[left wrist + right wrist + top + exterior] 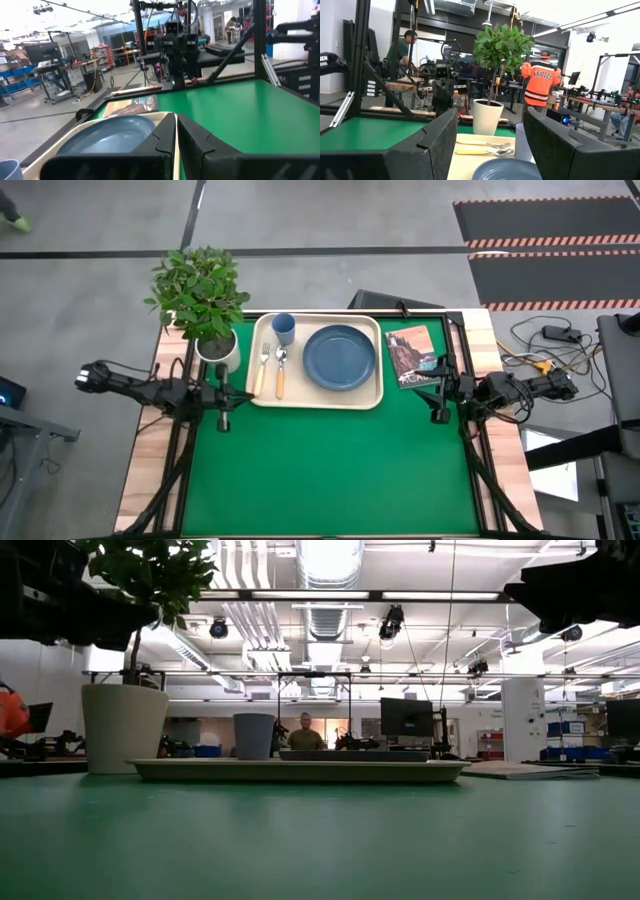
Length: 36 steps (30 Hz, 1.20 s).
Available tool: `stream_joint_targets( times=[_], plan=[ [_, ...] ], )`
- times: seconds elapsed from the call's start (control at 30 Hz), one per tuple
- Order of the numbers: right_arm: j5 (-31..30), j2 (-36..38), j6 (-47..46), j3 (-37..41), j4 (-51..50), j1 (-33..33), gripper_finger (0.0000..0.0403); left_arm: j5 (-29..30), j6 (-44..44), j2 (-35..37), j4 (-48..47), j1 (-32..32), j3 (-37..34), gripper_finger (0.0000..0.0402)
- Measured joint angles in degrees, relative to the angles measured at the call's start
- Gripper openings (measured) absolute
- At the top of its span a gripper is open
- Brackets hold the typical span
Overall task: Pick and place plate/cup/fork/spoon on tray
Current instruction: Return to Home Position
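The cream tray (262,399) lies at the table's far middle. On it are the slate-blue plate (340,357), the blue cup (284,329), the pale-handled fork (263,367) and the orange-handled spoon (281,372). My left gripper (223,421) is shut and empty, just off the tray's near left corner. My right gripper (438,414) is open and empty, right of the tray. The right wrist view shows the plate (507,170), cup (521,142), fork (482,143) and spoon (485,152). The left wrist view shows the plate (107,134).
A potted plant in a white pot (216,347) stands left of the tray's far corner. A picture-covered booklet (410,353) lies right of the tray. Green mat (330,470) stretches toward the near edge. People show in the room beyond the table.
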State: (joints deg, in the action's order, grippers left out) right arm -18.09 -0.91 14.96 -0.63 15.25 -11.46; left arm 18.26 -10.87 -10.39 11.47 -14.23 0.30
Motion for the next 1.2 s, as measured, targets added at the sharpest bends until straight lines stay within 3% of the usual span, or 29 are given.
stream_joint_targets(
  times=[1.2],
  plan=[
    [0.00, 0.00, 0.02, 0.03, 0.00, 0.00, 0.0215, -0.02, 0.02, -13.58, -0.01, 0.00, -0.04, 0.0000]
  ],
)
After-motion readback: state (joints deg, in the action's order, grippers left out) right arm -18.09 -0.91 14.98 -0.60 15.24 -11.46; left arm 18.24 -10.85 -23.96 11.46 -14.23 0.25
